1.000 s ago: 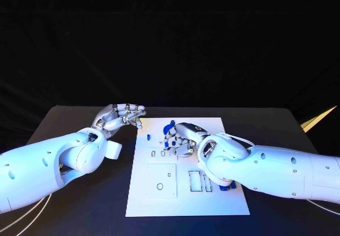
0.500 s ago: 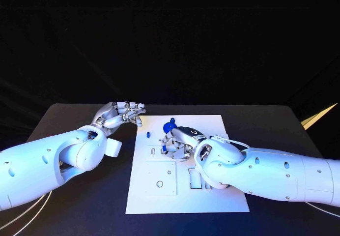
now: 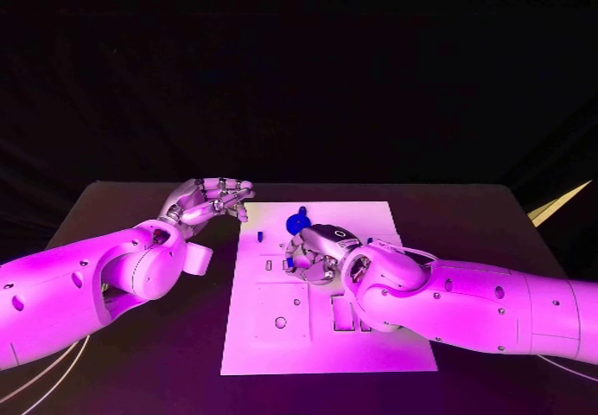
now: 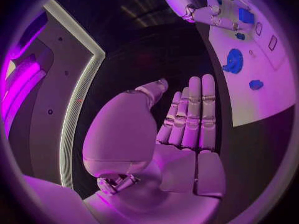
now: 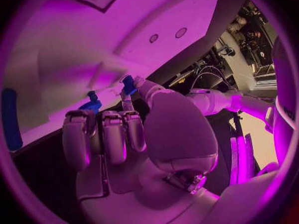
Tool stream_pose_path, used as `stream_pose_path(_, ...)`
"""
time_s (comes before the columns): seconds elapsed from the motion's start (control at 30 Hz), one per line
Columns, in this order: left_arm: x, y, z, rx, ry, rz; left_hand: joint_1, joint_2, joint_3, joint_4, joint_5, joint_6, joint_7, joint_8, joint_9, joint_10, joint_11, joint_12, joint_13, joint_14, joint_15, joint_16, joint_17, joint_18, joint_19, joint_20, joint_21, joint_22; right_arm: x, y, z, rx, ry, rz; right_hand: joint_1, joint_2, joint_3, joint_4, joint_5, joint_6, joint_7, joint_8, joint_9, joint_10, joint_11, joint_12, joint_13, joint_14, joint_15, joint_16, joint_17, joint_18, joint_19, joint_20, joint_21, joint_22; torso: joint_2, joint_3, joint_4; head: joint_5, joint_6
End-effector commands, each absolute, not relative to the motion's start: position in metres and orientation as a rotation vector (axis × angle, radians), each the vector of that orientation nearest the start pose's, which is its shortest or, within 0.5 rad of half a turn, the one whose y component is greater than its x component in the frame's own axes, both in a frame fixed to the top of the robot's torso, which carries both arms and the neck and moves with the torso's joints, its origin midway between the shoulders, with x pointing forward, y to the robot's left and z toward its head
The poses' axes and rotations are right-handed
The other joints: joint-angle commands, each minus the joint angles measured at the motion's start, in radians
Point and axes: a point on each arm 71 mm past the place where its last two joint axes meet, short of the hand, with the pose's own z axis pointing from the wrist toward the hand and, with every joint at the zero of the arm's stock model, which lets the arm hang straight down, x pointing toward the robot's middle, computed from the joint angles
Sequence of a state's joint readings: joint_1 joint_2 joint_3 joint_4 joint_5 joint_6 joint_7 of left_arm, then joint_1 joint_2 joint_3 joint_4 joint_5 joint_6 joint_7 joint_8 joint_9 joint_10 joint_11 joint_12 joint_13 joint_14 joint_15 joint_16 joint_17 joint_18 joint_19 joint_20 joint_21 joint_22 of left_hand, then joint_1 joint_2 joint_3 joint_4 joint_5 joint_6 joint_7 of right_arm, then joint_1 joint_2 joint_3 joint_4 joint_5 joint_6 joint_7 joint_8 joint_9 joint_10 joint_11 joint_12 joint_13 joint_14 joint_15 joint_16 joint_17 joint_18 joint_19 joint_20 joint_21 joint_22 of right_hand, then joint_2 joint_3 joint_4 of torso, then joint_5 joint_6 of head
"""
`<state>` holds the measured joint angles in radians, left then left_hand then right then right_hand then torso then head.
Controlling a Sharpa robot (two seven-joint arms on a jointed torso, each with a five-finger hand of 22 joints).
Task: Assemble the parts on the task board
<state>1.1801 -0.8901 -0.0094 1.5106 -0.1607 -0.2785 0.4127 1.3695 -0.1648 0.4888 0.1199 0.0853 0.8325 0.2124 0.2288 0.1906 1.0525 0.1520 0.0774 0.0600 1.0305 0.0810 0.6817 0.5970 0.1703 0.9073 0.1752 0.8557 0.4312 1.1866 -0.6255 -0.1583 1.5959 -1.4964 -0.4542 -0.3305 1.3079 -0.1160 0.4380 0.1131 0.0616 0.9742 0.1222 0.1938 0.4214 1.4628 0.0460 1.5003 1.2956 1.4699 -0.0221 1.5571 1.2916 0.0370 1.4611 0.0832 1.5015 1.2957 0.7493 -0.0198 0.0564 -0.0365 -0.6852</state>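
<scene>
The flat white rectangular task board [image 3: 281, 346] lies mid-worktop, carrying a round blue gear-shaped part [image 3: 298, 223] near its far edge, a small blue peg [image 3: 259, 235] just left of it, and shallow rectangular recesses.

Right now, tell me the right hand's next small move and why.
Probably a short move down: the right hand pinches a small blue part at its fingertips, well above the task board. The left hand hovers off the board's edge, holding nothing.

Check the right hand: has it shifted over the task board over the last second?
Yes. The right hand has moved left over the task board and a little nearer, toward the board's left slots. The left hand stays off the board's far left corner.
</scene>
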Motion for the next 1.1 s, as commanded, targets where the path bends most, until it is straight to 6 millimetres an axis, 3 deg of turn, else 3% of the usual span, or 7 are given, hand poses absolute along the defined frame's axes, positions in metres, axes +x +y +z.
stream_pose_path(0.03, 0.4904, 0.2322, -0.1718, -0.940, 1.413, -1.517, -0.015, -0.005, 0.026, -0.002, 0.008, -0.004, 0.005, -0.004, 0.014, 0.002, 0.002, 0.006, 0.018, -0.008, 0.000, 0.020, 0.019, 0.014, -0.007, 0.000, 0.018, 0.021, 0.4412, -0.0840, -0.2189, -0.169, 1.689, 0.721, -0.028, -0.002, 0.066, -0.006, 0.009, 0.006, -0.007, 0.073, 0.065, 0.056, -0.010, 0.005, 0.222, 0.099, -0.010, 0.011, 0.273, -0.025, 0.086, -0.010, 0.023, 0.241, 0.000, -0.0005, 0.0008, 0.001, 0.000)
stream_pose_path(0.47, 0.4902, 0.2343, -0.1718, -0.941, 1.413, -1.513, -0.013, -0.006, 0.026, -0.003, 0.008, -0.005, 0.004, -0.004, 0.015, 0.001, 0.002, 0.005, 0.018, -0.008, 0.000, 0.021, 0.019, 0.014, -0.008, -0.001, 0.019, 0.021, 0.4407, -0.0856, -0.2236, -0.161, 1.672, 0.716, -0.035, -0.012, 0.064, -0.007, 0.009, 0.003, -0.006, 0.075, 0.065, 0.055, -0.009, 0.004, 0.221, 0.099, -0.010, 0.010, 0.271, -0.024, 0.085, -0.010, 0.021, 0.240, 0.001, 0.0004, -0.0004, 0.004, -0.006)
stream_pose_path(1.1, 0.4903, 0.2352, -0.1721, -0.943, 1.416, -1.512, -0.013, -0.006, 0.026, -0.003, 0.008, -0.005, 0.004, -0.004, 0.015, 0.001, 0.002, 0.005, 0.018, -0.008, 0.000, 0.021, 0.019, 0.014, -0.008, -0.001, 0.019, 0.021, 0.4427, -0.0873, -0.2249, -0.164, 1.673, 0.705, -0.052, -0.033, 0.059, -0.005, 0.009, -0.017, 0.002, 0.070, 0.060, 0.045, -0.003, -0.008, 0.212, 0.098, -0.005, 0.007, 0.266, -0.022, 0.081, -0.007, 0.012, 0.234, 0.001, -0.0002, -0.0010, 0.004, -0.005)
